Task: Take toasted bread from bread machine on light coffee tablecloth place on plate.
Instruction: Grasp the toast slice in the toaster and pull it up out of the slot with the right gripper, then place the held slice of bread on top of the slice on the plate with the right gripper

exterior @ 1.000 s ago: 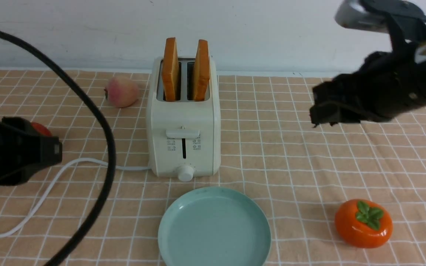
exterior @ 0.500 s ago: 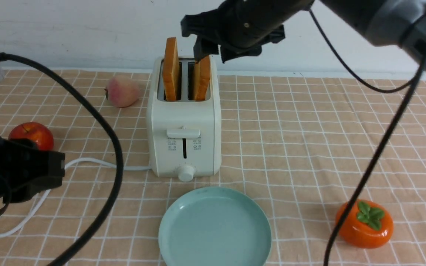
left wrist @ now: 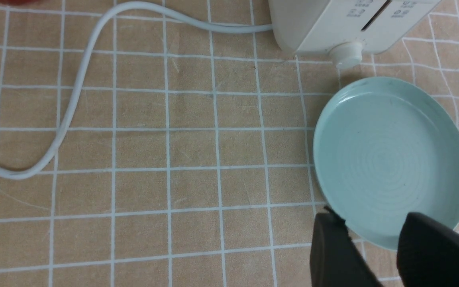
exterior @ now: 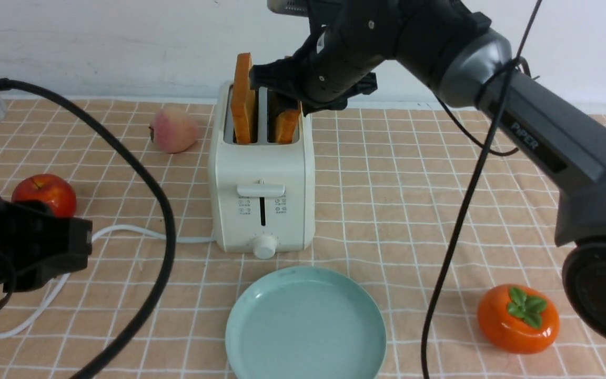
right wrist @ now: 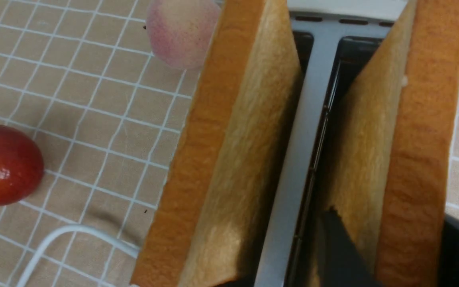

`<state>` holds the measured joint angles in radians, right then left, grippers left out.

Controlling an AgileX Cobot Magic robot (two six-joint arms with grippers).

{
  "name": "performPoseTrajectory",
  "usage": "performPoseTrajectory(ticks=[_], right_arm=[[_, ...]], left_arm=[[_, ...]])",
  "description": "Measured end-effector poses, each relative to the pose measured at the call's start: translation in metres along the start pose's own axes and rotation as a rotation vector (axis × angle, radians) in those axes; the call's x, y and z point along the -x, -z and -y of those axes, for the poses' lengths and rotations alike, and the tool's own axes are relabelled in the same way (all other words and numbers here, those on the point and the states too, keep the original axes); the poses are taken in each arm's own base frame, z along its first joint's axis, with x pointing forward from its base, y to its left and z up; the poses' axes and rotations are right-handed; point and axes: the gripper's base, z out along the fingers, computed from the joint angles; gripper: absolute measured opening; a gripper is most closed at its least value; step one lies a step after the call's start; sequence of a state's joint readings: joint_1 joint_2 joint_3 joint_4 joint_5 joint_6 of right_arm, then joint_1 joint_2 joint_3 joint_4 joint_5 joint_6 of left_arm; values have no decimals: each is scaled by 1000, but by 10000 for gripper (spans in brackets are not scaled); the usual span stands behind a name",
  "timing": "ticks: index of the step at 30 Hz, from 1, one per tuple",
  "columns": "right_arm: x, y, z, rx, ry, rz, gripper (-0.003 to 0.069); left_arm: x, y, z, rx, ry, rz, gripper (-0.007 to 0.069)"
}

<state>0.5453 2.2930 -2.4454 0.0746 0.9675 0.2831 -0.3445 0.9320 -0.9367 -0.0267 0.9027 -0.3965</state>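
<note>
The cream-white bread machine (exterior: pixel 261 179) stands mid-table on the peach-tan grid tablecloth (exterior: pixel 413 210). Two slices of toasted bread stand upright in its slots: the left slice (exterior: pixel 242 100) and the right slice (exterior: pixel 287 126). My right gripper (exterior: pixel 284 108) is open and has come down over the right slice; in the right wrist view its gripper (right wrist: pixel 389 223) has one finger on each side of that slice (right wrist: pixel 416 139), beside the left slice (right wrist: pixel 229 159). The mint-green plate (exterior: pixel 305 326) lies empty in front of the toaster. My left gripper (left wrist: pixel 367 227) is open and empty, well to the left of the plate.
A peach (exterior: pixel 173 130) lies left of the toaster and a red apple (exterior: pixel 45 192) further left. An orange persimmon (exterior: pixel 517 318) sits at the front right. The toaster's white cord (exterior: pixel 124 231) runs left across the cloth. Black arm cables (exterior: pixel 150 210) hang on both sides.
My right arm swung in from the right to above the toaster, then dropped so its open fingers sit around the right slice. The left arm has barely moved.
</note>
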Motion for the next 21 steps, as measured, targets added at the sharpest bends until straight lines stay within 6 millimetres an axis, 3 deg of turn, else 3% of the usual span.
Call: performPoseTrajectory(ticks=[1, 2, 4, 7, 9, 10, 12, 13, 15, 18, 21], right_arm=[[1, 1, 0, 1, -2, 3, 226], [6, 7, 3, 18, -25, 10, 129], [12, 17, 8, 30, -46, 17, 94], [44, 74, 20, 79, -99, 140, 115], [62, 123, 23, 113, -115, 244, 114], [65, 130, 23, 118, -116, 259, 114], [76, 196, 24, 148, -106, 370, 114], [76, 231, 21, 153, -76, 409, 114], [70, 270, 15, 160, -16, 427, 114], [57, 308, 11, 203, 27, 406, 114], [42, 324, 9, 278, 10, 369, 114]], left_arm=[[0, 0, 0, 0, 0, 0, 237], [0, 0, 0, 0, 0, 0, 237], [0, 0, 0, 0, 0, 0, 237], [0, 0, 0, 0, 0, 0, 237], [0, 0, 0, 0, 0, 0, 237], [0, 0, 0, 0, 0, 0, 237], [0, 0, 0, 0, 0, 0, 237], [0, 0, 0, 0, 0, 0, 237], [0, 0, 0, 0, 0, 0, 237], [0, 0, 1, -6, 7, -3, 237], [-1, 0, 2, -27, 26, -11, 237]])
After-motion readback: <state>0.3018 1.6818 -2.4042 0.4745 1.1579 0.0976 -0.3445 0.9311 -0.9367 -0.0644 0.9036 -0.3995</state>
